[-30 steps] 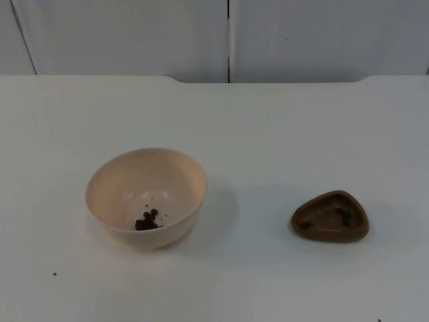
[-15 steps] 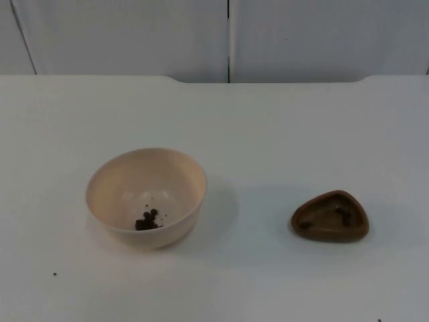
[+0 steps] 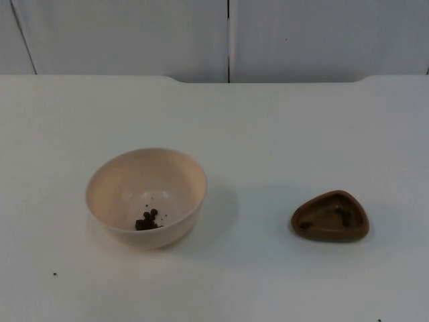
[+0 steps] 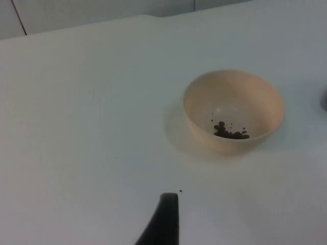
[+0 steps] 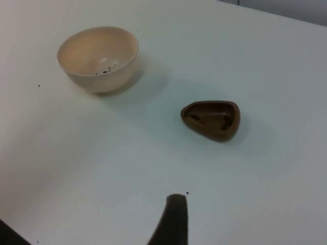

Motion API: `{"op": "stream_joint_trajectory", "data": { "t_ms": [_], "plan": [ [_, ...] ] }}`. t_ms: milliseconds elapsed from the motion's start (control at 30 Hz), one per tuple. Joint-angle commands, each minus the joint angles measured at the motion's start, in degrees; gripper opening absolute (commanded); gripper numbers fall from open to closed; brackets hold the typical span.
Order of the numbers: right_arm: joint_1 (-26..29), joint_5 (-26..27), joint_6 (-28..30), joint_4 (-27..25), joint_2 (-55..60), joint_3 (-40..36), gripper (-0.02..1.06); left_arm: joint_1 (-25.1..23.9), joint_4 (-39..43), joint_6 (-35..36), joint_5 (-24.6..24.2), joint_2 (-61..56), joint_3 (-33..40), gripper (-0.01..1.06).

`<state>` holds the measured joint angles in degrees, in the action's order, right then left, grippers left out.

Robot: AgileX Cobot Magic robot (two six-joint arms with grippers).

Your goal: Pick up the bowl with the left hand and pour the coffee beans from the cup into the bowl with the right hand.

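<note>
The bowl (image 3: 146, 197) stands upright on the surface (image 3: 268, 134) at lower left of the top view, in the same place as in both earlier frames. A small cluster of beans (image 3: 147, 221) lies in its bottom. The cup (image 3: 330, 216), a brown shallow vessel of rounded-triangle outline, stands at lower right, well apart from the bowl; it has not moved either. A few dark beans remain inside it.

Nothing has changed over the last second. Judgement: either the pour is largely complete and both items are set down, or the arms are waiting before a further pass; the frames do not settle which.

Left gripper (image 4: 164, 217): one fingertip is seen, high above the surface, near the bowl, holding nothing; opening cannot be told. Right gripper (image 5: 172, 219): likewise one fingertip, above the cup, holding nothing; opening cannot be told.

A few dark specks lie on the surface. No obstacle stands between either gripper and its item.
</note>
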<state>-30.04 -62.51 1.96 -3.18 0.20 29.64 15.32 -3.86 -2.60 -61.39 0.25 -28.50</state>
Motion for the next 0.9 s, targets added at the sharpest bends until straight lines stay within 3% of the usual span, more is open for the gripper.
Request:
{"op": "stream_joint_trajectory", "data": {
  "t_ms": [0, 200, 233, 333, 867],
  "plan": [
    [0.2, 0.8, -0.2, 0.3, -0.2, -0.2, 0.73, -0.1, 0.0, 0.3, -0.2, -0.3, 0.2, 0.83],
    [0.2, 0.8, -0.2, 0.3, -0.2, -0.2, 0.76, -0.1, -0.4, 0.3, -0.2, -0.3, 0.2, 0.83],
    [0.2, 0.8, -0.2, 0.3, -0.2, -0.2, 0.82, -0.1, -0.4, 0.3, -0.2, -0.3, 0.2, 0.84],
    [0.2, 0.8, -0.2, 0.3, -0.2, -0.2, 1.06, -0.1, -0.4, 0.3, -0.2, -0.3, 0.2, 1.04],
    [0.2, 0.8, -0.2, 0.1, -0.2, -0.2, 1.05, -0.1, 0.0, 0.3, -0.2, -0.3, 0.2, 1.05]
  ]
}}
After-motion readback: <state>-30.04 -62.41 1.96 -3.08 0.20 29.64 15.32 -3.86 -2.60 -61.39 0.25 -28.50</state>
